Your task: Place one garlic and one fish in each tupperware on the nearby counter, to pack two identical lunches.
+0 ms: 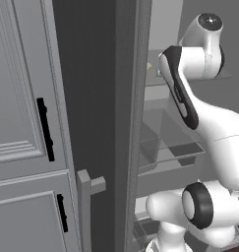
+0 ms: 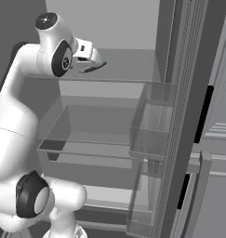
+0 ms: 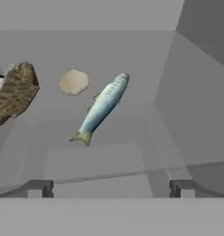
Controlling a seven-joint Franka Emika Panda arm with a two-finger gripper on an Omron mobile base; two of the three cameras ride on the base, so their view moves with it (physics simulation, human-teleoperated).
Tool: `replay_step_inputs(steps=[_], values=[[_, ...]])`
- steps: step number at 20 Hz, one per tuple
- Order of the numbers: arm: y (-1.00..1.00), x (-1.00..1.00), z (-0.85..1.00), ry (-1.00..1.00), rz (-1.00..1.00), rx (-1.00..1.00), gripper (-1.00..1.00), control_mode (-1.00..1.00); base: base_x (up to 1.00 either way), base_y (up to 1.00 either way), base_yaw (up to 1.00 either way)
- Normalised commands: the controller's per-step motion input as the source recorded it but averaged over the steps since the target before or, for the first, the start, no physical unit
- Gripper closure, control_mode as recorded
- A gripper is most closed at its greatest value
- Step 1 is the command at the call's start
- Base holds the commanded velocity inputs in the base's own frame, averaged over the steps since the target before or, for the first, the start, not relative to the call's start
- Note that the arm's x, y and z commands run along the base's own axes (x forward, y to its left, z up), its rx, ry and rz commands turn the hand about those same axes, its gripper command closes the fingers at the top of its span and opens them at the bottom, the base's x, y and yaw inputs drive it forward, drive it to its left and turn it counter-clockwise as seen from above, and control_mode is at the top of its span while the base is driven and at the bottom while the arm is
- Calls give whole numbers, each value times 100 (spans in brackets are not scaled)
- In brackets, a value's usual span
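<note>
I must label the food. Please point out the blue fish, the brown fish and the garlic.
blue fish (image 3: 103, 107), hand view, mid-body.
brown fish (image 3: 14, 93), hand view, flank.
garlic (image 3: 73, 82), hand view, centre.

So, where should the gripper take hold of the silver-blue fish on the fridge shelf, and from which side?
Probably across the middle of the silver-blue fish, where the body is widest, not the thin tail. It lies slanted, so the open gripper should come straight on from the hand view, turned so its fingers close across the narrow body.

Grey fridge interior with clear glass shelves, open door at the side, and grey cabinet doors with black handles.
</note>
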Motion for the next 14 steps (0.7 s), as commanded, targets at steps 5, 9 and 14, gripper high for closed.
replay_step_inputs(steps=[5, 9, 14], values=[[2, 82, -18, 0, -12, 18, -100, -100, 0, 0, 0], [13, 85, -13, 0, -4, 9, -100, -100, 0, 0, 0], [2, 87, -45, 0, -1, 0, -100, -100, 0, 0, 0]])
